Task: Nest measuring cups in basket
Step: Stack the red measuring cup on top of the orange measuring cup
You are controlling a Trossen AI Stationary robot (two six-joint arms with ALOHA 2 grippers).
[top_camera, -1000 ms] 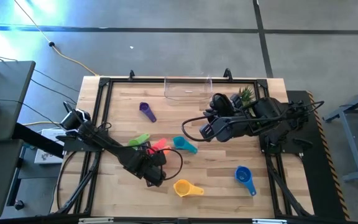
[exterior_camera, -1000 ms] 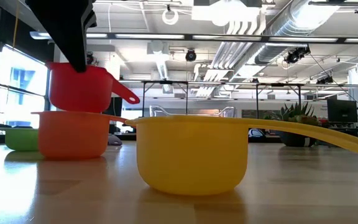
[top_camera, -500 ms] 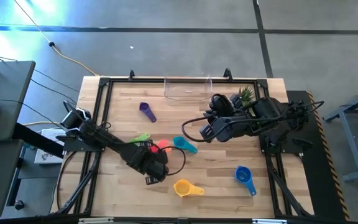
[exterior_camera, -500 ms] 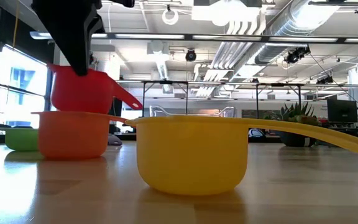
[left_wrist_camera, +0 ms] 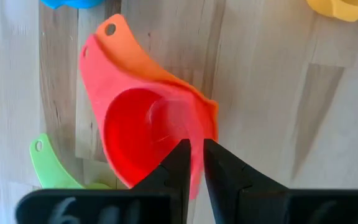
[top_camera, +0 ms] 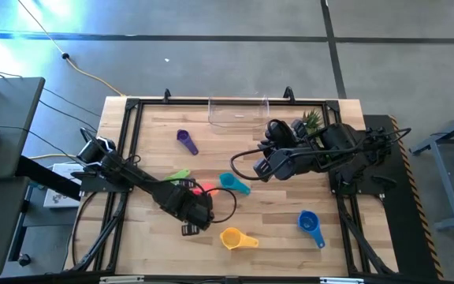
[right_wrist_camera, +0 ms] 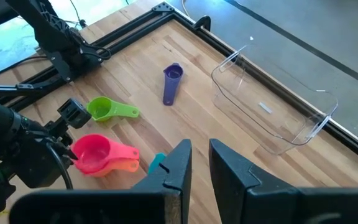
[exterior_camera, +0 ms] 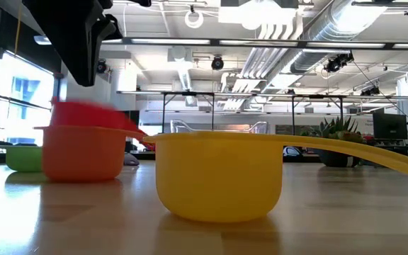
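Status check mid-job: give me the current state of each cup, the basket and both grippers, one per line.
red cup: nested in the orange cup, released
orange cup: upright on the table, holding the red one
green cup: loose on the table
purple cup: loose
teal cup: loose
yellow cup: upright, loose
blue cup: loose
basket: empty
left gripper: above the red cup
right gripper: waiting, holding nothing

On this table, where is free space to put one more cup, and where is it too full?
Free wood lies between the purple cup and the basket, and between the yellow cup and blue cup. It is crowded around the red cup, by the green cup and teal cup.
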